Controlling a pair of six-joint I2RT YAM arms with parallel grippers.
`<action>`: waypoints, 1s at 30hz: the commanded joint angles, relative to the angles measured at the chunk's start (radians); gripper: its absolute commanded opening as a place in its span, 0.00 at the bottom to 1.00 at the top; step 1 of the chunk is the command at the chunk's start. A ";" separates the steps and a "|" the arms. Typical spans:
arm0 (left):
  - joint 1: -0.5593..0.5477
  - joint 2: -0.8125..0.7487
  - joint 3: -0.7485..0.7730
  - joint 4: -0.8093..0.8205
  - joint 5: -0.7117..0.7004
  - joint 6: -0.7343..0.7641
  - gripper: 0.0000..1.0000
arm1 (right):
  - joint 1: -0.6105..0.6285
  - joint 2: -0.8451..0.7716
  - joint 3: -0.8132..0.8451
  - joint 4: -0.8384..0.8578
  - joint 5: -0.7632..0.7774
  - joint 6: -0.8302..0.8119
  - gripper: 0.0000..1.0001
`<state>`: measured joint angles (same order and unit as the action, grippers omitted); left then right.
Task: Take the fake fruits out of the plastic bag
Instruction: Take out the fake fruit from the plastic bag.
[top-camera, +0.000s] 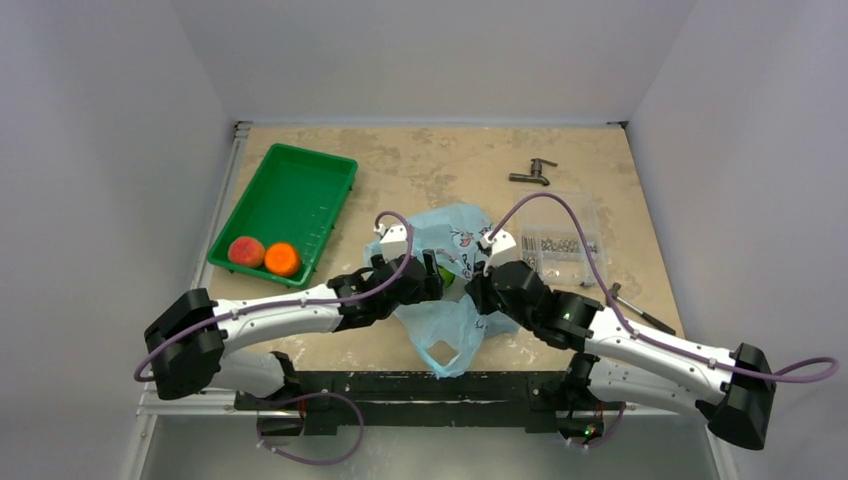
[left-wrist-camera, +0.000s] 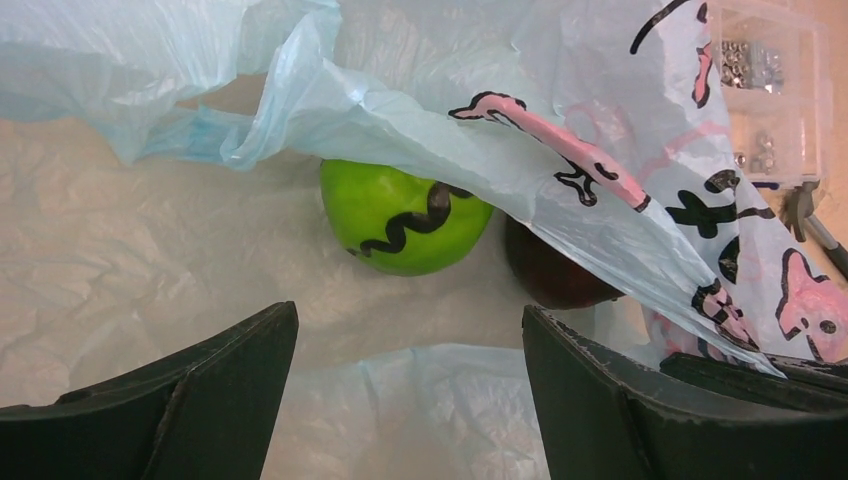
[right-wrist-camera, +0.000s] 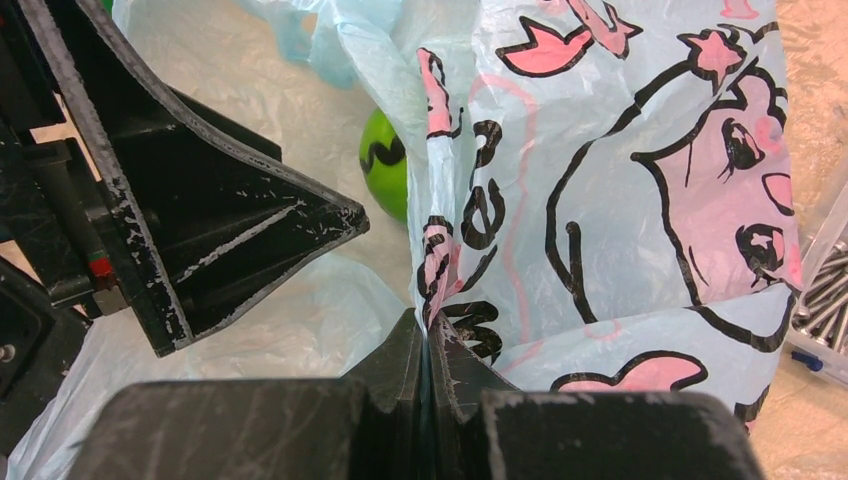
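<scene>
Top view: the plastic bag (top-camera: 455, 228) lies crumpled in the middle of the table (top-camera: 430, 160), between the two arms, with one loop handle trailing toward the near edge. The left gripper (left-wrist-camera: 408, 312) is at the bag's mouth with its jaws spread wide and gripping nothing; only loose film lies beneath them. Just ahead of it, inside the bag, sits the green fruit (left-wrist-camera: 405, 215), resting on the lower layer of film and partly roofed by the printed upper layer. A black wavy mark crosses it; this is on the fruit, not on the film. The maroon fruit (left-wrist-camera: 550, 275) sits just beside the green one, on its right in the left wrist view, mostly hidden under the same flap. The right gripper (right-wrist-camera: 428, 335) has its jaws closed on a fold of the bag's printed upper layer, and the film rises out of the pinch. One finger of the left gripper shows close by in the right wrist view. The red-peach fruit (top-camera: 246, 251) and orange fruit (top-camera: 283, 259) lie side by side, touching or nearly so, in the near end of the green tray (top-camera: 290, 185), well left of the bag. A clear box (top-camera: 562, 245) holding small metal parts stands just right of the bag.
</scene>
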<state>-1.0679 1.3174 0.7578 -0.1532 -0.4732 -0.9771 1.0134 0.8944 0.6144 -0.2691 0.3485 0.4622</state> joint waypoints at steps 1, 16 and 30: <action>-0.003 0.032 0.013 -0.002 -0.019 -0.035 0.83 | 0.001 -0.029 -0.012 0.032 0.005 -0.012 0.00; 0.043 0.217 0.167 0.007 0.024 -0.050 0.98 | 0.001 -0.050 -0.024 0.045 -0.010 -0.018 0.00; 0.059 0.368 0.305 -0.102 -0.020 -0.062 0.93 | 0.001 -0.061 -0.036 0.039 -0.053 0.008 0.00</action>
<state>-1.0233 1.6634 1.0214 -0.2180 -0.4599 -1.0283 1.0134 0.8490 0.5846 -0.2615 0.3271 0.4541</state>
